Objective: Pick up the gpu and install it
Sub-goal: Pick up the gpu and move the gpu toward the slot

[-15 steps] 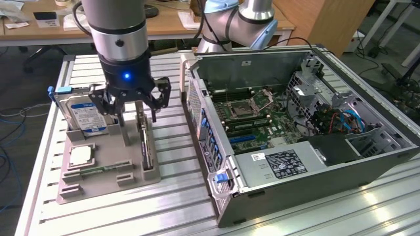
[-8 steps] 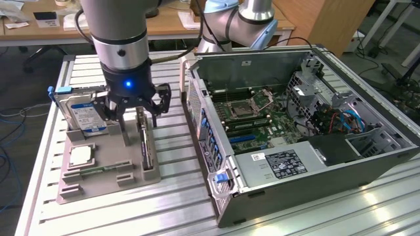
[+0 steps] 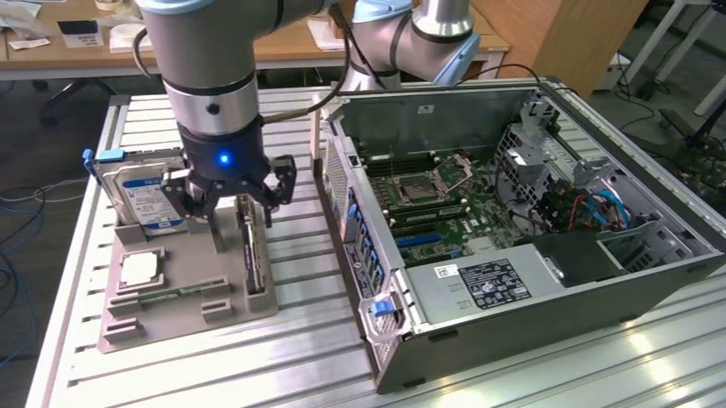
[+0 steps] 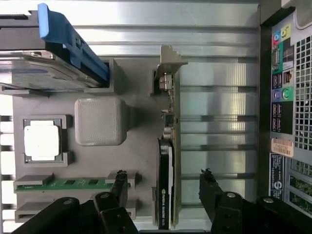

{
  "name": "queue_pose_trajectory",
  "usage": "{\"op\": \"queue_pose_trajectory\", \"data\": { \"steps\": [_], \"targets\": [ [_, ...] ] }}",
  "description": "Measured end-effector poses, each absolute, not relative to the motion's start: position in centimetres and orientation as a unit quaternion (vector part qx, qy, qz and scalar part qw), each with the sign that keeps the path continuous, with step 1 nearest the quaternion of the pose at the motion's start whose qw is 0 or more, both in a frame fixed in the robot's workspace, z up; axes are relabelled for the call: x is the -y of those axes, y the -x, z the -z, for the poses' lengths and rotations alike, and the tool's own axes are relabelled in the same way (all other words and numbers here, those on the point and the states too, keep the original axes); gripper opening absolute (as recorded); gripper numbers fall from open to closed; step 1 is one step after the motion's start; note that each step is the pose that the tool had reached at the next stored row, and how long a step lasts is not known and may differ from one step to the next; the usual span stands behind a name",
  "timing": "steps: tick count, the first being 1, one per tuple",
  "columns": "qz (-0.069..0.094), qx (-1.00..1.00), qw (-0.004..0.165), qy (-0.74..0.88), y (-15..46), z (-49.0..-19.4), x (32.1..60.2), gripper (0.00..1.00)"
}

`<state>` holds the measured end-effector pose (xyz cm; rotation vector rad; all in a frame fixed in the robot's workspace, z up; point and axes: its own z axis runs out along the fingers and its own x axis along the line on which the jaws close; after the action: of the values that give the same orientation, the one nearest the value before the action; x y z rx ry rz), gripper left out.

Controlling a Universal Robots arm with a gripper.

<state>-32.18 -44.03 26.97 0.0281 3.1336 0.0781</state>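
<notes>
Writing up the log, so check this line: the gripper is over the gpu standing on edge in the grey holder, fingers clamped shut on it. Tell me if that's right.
Not clamped. The wrist view shows the gripper open, a finger on each side of the gpu with gaps between. The rest holds: it stands on edge in the grey holder.

- Thin black-faced gpu card, standing on edge in the grey holder: a small green logo and a line of pale lettering, too small to read.
- Silver hard drive, at the exterior view's left: blue label, print illegible.
- Grey metal power supply box, lower centre of the exterior view: black-and-white label, print illegible.
- Dark computer case rear panel: pale sticker, print illegible.
</notes>
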Motion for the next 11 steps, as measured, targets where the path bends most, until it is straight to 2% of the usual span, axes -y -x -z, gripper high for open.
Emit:
{"op": "queue_pose_trajectory", "data": {
  "steps": [11],
  "targets": [
    [-0.024,-1.0,0.002,-0.009,32.2,-25.0,43.8,0.7]
  ]
}}
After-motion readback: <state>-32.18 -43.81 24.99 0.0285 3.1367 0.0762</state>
